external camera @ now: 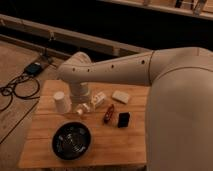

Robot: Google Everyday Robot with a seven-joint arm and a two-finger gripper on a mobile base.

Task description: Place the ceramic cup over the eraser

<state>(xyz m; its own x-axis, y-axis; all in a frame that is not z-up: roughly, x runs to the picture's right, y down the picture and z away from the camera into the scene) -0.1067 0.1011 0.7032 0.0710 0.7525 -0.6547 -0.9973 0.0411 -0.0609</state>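
Note:
The ceramic cup [62, 102], small, plain and white, stands on the wooden table [125, 147] at the left. The eraser [123, 119], a small black block, lies right of the middle. My white arm reaches in from the right, and my gripper [81, 106] hangs well above the table just right of the cup. It is well left of the eraser. The gripper's wrist hides part of the table behind it.
A black bowl [72, 141] sits at the front left. A slim red-and-dark object [108, 114] lies just left of the eraser. A flat white rounded piece [120, 96] and a white oblong item [98, 98] lie behind. Cables [20, 85] run on the floor to the left.

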